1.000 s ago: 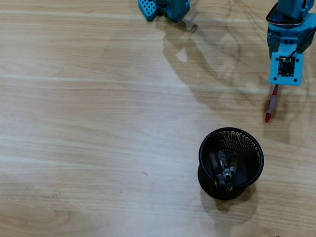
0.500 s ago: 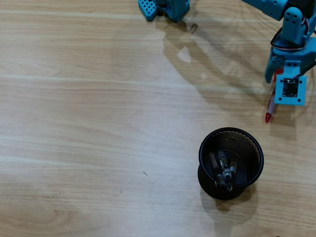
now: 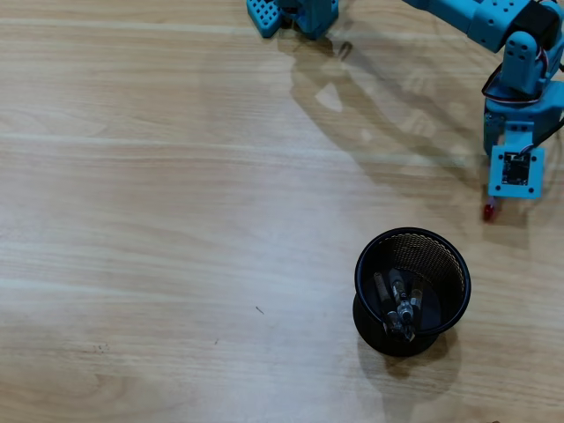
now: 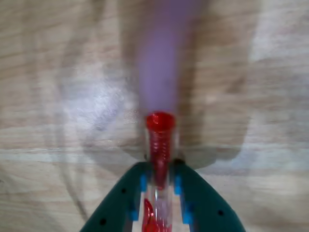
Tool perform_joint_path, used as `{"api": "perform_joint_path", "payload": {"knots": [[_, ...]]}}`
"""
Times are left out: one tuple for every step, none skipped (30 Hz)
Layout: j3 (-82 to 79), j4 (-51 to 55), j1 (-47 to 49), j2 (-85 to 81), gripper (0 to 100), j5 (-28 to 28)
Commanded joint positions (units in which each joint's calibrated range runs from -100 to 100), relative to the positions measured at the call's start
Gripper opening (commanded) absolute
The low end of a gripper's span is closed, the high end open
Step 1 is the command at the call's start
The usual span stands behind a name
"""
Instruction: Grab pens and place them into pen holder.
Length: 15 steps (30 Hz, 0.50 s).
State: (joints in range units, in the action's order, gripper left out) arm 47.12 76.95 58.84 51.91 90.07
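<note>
Inside the pen holder [image 3: 450, 264] several pens [image 3: 398, 304] already lay, while the gripper [image 4: 159, 181], jaws closed on the red pen [image 4: 160, 140], had yet to deliver it.

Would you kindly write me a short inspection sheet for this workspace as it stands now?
Surface: light wooden table, streaked with shadows.
Job's things: black mesh pen holder upright at lower right of the overhead view, several pens leaning inside; one red pen clamped in the jaws, only its tip showing overhead.
Clutter: a small brownish item near the top edge of the overhead view.
Grippers: gripper shut on the red pen, up and to the right of the holder in the overhead view.
Cables: thin black wires on the arm near the wrist.
Surroundings: a second blue arm's gripper at the top edge.
</note>
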Motion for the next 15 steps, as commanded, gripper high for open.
{"api": "perform_joint_path", "payload": {"knots": [[0.6, 0.2, 0.4, 0.0, 2, 0.3], [0.6, 0.2, 0.5, 0.0, 2, 0.3], [0.6, 0.3, 0.5, -0.2, 2, 0.0], [0.6, 0.4, 0.5, -0.7, 2, -0.1], [0.6, 0.5, 0.5, -0.8, 2, -0.2], [0.6, 0.9, 0.4, -0.9, 2, -0.2], [1.9, 3.2, 0.0, -1.3, 2, -0.2], [2.7, 4.6, -0.2, -2.2, 2, -0.2], [3.1, 6.4, -0.4, -3.5, 2, -0.2], [3.2, 8.4, -0.6, -5.0, 2, -0.2], [3.2, 10.8, -1.3, -6.7, 2, -0.2], [3.2, 13.3, -2.0, -8.6, 2, -0.3], [3.0, 18.8, -3.2, -12.5, 2, -1.3], [3.0, 21.5, -4.0, -14.5, 2, -1.9], [3.0, 23.0, -4.9, -16.5, 2, -2.5]]}}
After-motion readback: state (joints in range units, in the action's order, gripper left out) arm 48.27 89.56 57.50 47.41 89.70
